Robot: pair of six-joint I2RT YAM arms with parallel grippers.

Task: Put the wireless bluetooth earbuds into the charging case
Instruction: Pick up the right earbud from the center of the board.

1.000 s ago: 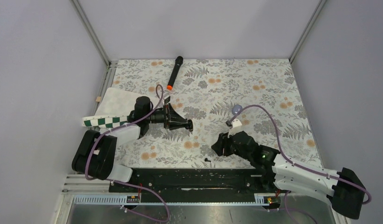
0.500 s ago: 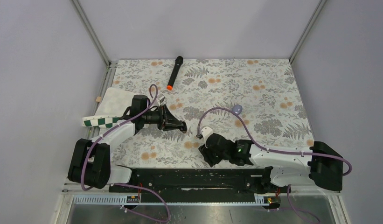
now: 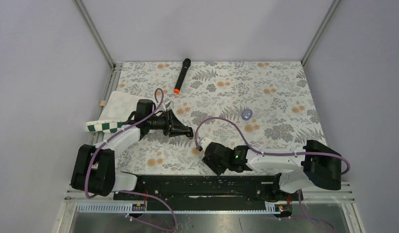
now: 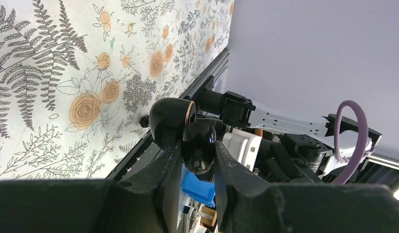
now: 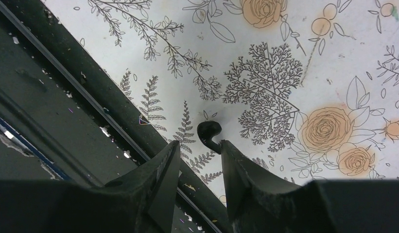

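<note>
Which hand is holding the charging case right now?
The left hand, shut on the glossy black charging case. The right hand holds nothing: it is open, with an earbud lying on the table at its fingertips.

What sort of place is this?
Probably a lab test cell: a left arm and right arm bolted to a rail, plain grey walls in a metal frame, a floral-covered table.

table (image 3: 285, 87): floral cover | microphone (image 3: 182, 75) | pale lavender pebble (image 3: 247, 114) | earbud (image 5: 208, 131) near front edge
</note>
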